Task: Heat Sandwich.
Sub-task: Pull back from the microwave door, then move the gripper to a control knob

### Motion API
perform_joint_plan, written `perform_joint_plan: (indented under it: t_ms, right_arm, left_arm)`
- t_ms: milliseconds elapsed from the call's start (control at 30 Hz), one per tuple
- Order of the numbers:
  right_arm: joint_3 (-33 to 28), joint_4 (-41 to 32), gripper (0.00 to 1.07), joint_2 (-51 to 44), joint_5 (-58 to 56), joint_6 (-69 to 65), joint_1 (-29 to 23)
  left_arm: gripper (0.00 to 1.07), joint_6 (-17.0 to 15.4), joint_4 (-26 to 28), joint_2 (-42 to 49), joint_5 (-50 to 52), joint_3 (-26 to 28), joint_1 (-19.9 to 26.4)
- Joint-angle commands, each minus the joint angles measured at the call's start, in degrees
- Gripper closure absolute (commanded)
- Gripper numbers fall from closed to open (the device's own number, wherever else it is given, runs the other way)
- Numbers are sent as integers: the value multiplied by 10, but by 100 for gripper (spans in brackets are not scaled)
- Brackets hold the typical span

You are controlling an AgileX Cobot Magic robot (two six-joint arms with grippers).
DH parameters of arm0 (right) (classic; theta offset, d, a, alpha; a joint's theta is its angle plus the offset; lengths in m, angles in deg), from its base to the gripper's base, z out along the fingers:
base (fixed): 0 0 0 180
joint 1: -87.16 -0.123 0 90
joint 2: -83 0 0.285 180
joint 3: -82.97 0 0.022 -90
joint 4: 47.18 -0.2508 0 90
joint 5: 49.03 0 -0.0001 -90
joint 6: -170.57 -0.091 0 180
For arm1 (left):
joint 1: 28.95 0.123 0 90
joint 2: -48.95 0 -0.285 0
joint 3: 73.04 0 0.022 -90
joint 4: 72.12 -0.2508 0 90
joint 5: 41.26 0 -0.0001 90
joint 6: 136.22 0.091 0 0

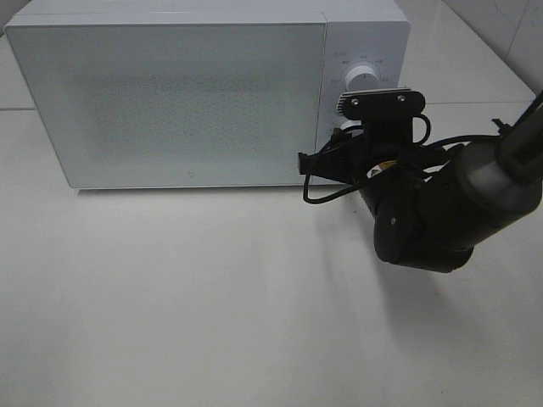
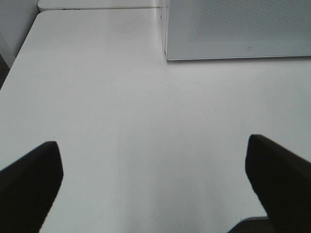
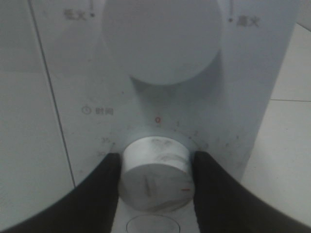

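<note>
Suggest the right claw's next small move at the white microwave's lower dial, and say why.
Probably twist the round silver timer dial clockwise: the right claw grips both its sides, and the white microwave has its door shut.

On microwave control panel, timer dial is clamped between right gripper fingers, one black pad pressed against each side. Larger dial is seen above it.

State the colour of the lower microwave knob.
The lower knob is silvery white; the right wrist view shows it best.
</note>
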Motion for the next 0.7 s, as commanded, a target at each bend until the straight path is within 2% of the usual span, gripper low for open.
perform_joint_plan:
  t_ms: [33, 67, 100, 167, 533, 700]
  right_arm:
    - [3, 1, 86, -1, 10, -5, 2]
    - [3, 1, 86, -1, 10, -5, 2]
    - [3, 1, 94, -1, 10, -5, 2]
    - [3, 1, 97, -1, 10, -5, 2]
    - [3, 1, 95, -1, 10, -19, 2]
    - [3, 6, 95, -1, 11, -83, 2]
  left_arm:
    - [9, -2, 2, 9, 9, -1, -3]
    - [9, -2, 2, 9, 9, -1, -3]
    - [9, -2, 2, 9, 9, -1, -3]
    - [9, -2, 2, 9, 9, -1, -3]
    - [9, -2, 2, 9, 9, -1, -3]
    - [9, -2, 2, 9, 9, -1, -3]
